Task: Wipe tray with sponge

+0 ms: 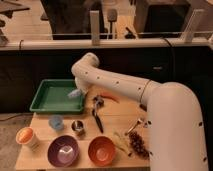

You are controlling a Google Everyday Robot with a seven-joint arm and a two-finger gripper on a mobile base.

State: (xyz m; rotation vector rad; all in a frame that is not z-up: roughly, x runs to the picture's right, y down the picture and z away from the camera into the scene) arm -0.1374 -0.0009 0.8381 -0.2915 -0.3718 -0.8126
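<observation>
Your white arm (pixel 125 87) reaches in from the right and bends down over the right end of the green tray (pixel 47 102), which sits at the back left corner of the wooden table (pixel 112 120). The gripper (pixel 77 93) is up above the tray near its right rim, fingers closed tight on the light-blue sponge (pixel 74 93); the sponge is still clear of the tray floor.

In front of the tray: a small blue cup (pixel 56 122) and a metal cup (pixel 78 126). At the front edge: an orange cup (pixel 26 136), a purple bowl (pixel 63 150), an orange bowl (pixel 101 150). A black-handled utensil (pixel 96 116) lies mid-table, an orange-red item (pixel 111 98) just behind it. A dark reddish cluster (pixel 138 142) sits at front right.
</observation>
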